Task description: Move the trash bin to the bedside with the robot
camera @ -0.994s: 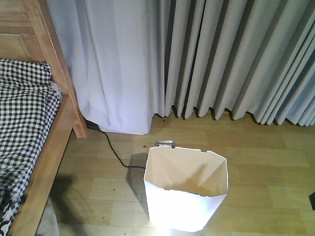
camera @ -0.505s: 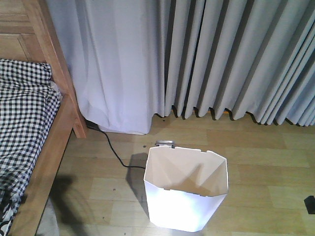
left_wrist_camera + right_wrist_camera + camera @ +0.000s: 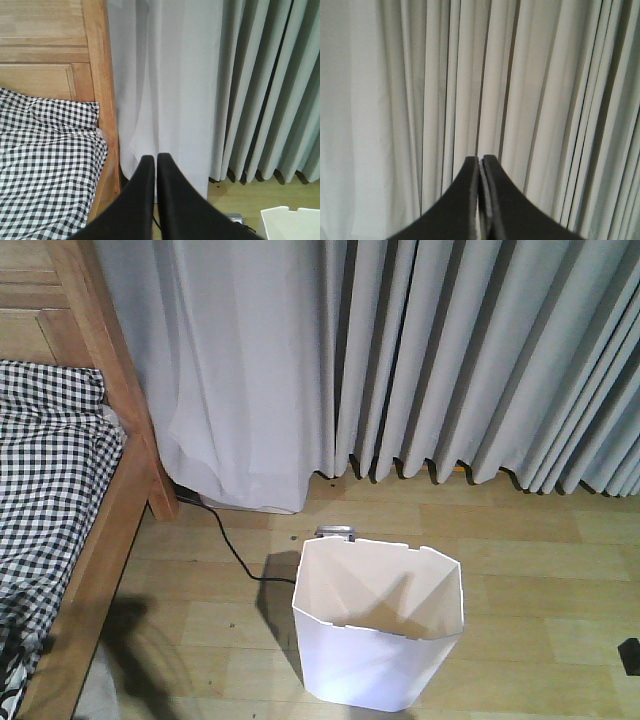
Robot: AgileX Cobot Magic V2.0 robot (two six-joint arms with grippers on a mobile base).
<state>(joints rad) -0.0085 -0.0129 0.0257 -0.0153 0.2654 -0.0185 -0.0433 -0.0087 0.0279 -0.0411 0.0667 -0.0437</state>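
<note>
- The trash bin (image 3: 378,630) stands upright on the wooden floor (image 3: 540,540), low in the front view and a little right of centre, its cream inside open to the camera.
- Its angular rim shows several flat facets; nothing can be seen lying inside it.
- Just behind the bin's far edge sits a small grey object (image 3: 335,532), touching or nearly touching the rim; what it is cannot be told.
- A black cable (image 3: 232,550) runs across the floor from the foot of the curtain to the bin's left side.
- The bed (image 3: 95,540) is off to the left, well apart from the bin, with bare floor between them. Its light wooden post (image 3: 110,370) rises beside the curtain, and black-and-white checked bedding (image 3: 45,480) covers it.
- Grey pleated curtains (image 3: 450,360) hang behind everything, reaching the floor.
- In the left wrist view, the left gripper (image 3: 155,160) has its two black fingers pressed almost together, a thin slit between them, holding nothing. A white corner of the bin (image 3: 292,222) shows at lower right.
- In the right wrist view, the right gripper (image 3: 481,161) is likewise closed on nothing, aimed at the curtain.
</note>
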